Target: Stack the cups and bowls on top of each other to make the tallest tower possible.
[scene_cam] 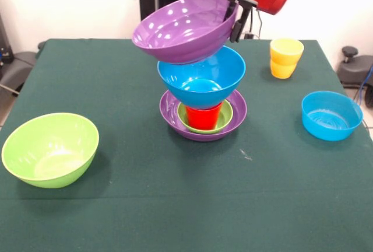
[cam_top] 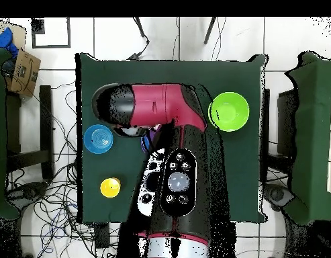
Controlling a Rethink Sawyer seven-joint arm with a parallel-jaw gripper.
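The tower (scene_cam: 203, 97) is seen mid-surface (scene_cam: 145, 205): a small green bowl (scene_cam: 226, 116) is held in the purple base bowl (scene_cam: 239, 112), and a red cup (scene_cam: 203, 116) in that. Above, a blue bowl (scene_cam: 201, 77) sits below a raised, tilted purple bowl (scene_cam: 180, 27), whose rim is pinched by the claw (scene_cam: 235, 16). Right of the tower, two yellow cups (scene_cam: 285, 58) are nested.

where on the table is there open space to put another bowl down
Bare cloth lies along the near edge, between the lime green bowl and the small blue bowl. The centre is crowded by the tower, with the gripper holding a bowl over it.
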